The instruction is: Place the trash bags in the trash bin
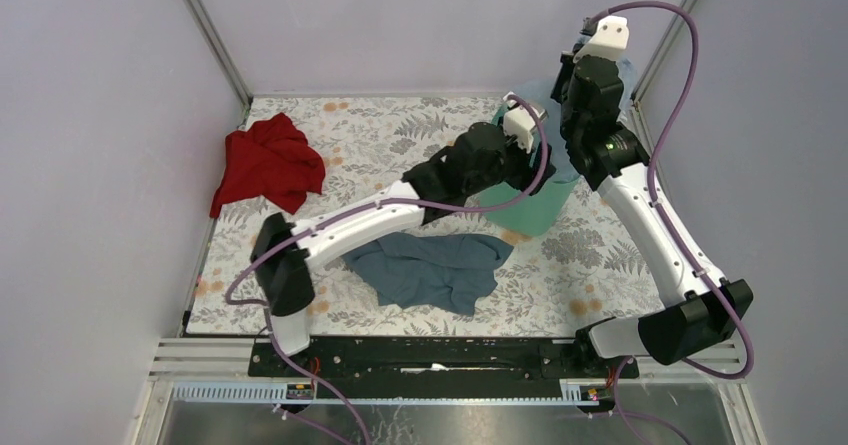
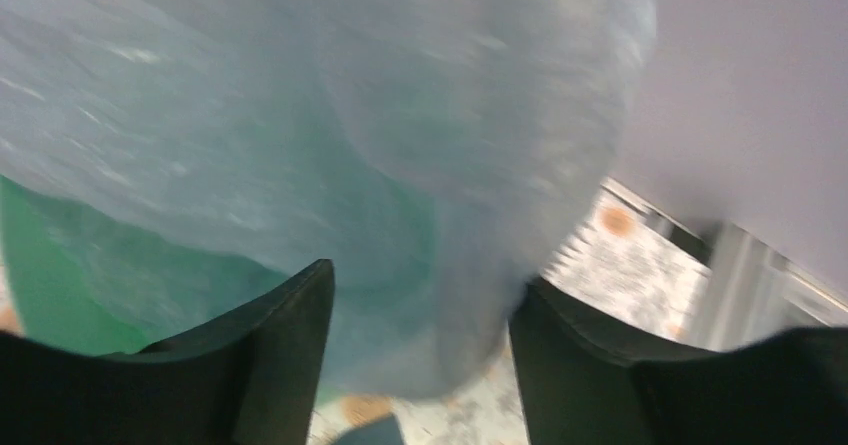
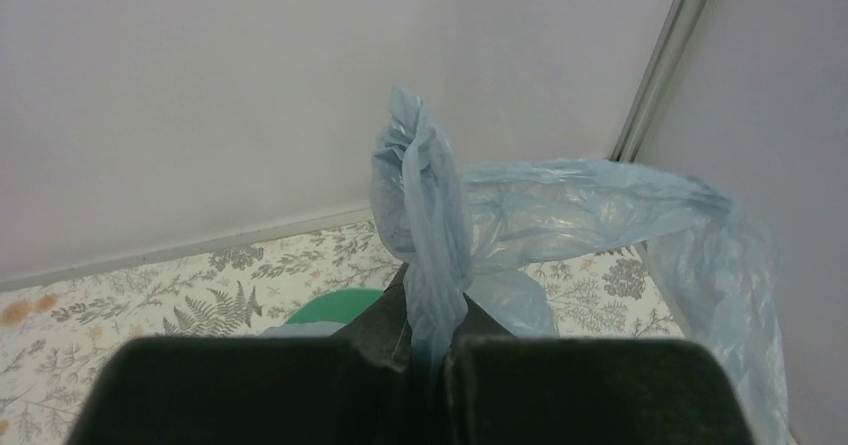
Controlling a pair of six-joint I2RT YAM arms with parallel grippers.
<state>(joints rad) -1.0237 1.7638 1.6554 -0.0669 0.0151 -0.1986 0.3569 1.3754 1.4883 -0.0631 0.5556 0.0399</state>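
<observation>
The mint-green trash bin (image 1: 535,210) stands at the back right of the floral mat, partly hidden by my left arm. The pale-blue trash bag (image 1: 528,95) hangs over and above its rim. My right gripper (image 3: 432,317) is shut on a twisted strand of the bag (image 3: 580,215) and holds it up near the back right corner, with the bin's rim (image 3: 335,307) just below. My left gripper (image 2: 420,310) is open right beside the bin (image 2: 40,275). Blurred bag film (image 2: 400,115) bulges between its fingers (image 2: 270,355).
A red cloth (image 1: 268,160) lies at the back left. An opaque grey-blue cloth (image 1: 435,265) lies in the middle front under my left arm. White walls and a metal corner post (image 1: 668,40) close in behind and to the right of the bin.
</observation>
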